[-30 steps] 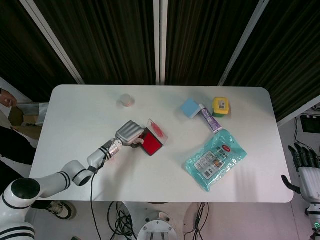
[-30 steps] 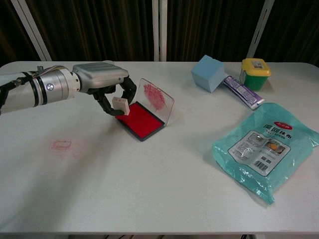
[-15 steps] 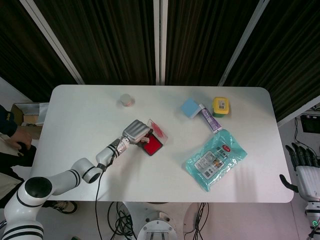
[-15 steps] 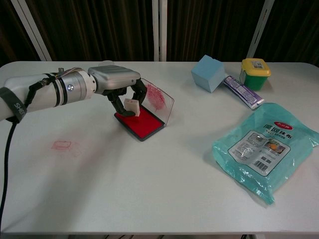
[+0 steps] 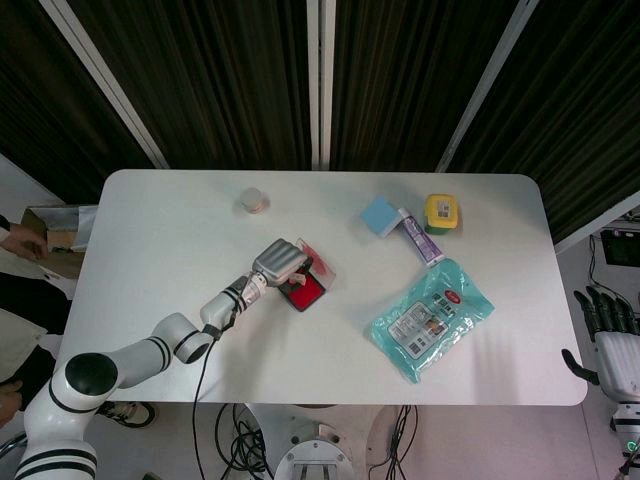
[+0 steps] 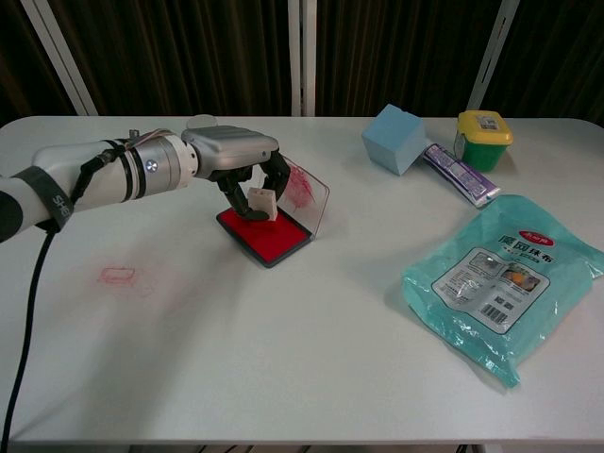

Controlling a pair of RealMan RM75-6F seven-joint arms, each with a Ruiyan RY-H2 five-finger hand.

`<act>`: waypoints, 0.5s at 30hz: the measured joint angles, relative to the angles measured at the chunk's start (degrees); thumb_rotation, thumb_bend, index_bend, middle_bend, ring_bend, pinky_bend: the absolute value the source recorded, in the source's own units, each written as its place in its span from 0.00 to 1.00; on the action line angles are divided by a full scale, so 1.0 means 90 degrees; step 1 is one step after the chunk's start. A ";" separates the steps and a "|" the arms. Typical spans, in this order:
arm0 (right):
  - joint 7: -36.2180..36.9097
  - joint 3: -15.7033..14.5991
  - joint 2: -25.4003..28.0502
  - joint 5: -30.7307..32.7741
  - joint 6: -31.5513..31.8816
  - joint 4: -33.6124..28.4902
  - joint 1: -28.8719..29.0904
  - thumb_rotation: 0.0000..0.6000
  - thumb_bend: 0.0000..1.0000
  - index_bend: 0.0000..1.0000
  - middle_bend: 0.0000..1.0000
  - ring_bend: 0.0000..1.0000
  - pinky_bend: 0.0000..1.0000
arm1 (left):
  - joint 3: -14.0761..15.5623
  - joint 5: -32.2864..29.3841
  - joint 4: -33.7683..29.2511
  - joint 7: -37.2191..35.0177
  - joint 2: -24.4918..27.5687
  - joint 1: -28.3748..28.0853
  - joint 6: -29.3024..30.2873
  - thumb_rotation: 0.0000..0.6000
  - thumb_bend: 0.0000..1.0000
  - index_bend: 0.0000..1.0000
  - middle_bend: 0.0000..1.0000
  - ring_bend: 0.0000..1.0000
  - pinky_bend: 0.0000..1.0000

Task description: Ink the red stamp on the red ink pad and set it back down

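Observation:
My left hand (image 6: 238,156) (image 5: 281,264) pinches a small pale stamp (image 6: 261,202) between its fingertips and holds it over the back part of the red ink pad (image 6: 269,233) (image 5: 305,291). The stamp sits just above or on the red surface; contact cannot be told. The pad's clear lid (image 6: 304,192) stands open behind it, smeared with red ink. In the head view the hand only partly hides the stamp. My right hand (image 5: 607,335) hangs off the table's right edge with its fingers spread and nothing in it.
A faint red stamp print (image 6: 118,276) marks the table at the left. A blue box (image 6: 395,138), a purple tube (image 6: 460,175), a yellow-lidded green jar (image 6: 483,138) and a teal packet (image 6: 503,279) lie to the right. A small round jar (image 5: 252,201) stands at the back.
My left hand has carried the stamp rightward from the pad's left edge to over the pad, near its lid. The right hand has stayed put.

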 measured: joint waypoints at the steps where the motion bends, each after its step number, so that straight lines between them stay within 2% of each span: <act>1: 0.0000 -0.0001 -0.0002 0.0003 -0.0008 0.0003 0.0002 1.00 0.19 0.00 0.00 0.00 0.00 | 0.0007 -0.0005 0.0034 -0.0012 -0.0016 -0.0008 -0.0026 1.00 0.41 0.60 0.59 1.00 0.99; 9: 0.0007 -0.0012 -0.0032 0.0032 -0.0070 0.0041 0.0016 1.00 0.19 0.00 0.00 0.00 0.00 | 0.0081 -0.0042 0.0396 -0.0218 -0.0213 -0.0030 -0.0183 1.00 0.41 0.60 0.59 1.00 0.99; 15: 0.0019 0.0001 -0.0015 0.0045 -0.0044 0.0042 0.0004 1.00 0.19 0.00 0.00 0.00 0.00 | 0.0085 0.0029 0.0443 -0.0384 -0.0202 -0.0053 -0.0057 1.00 0.41 0.60 0.59 1.00 0.99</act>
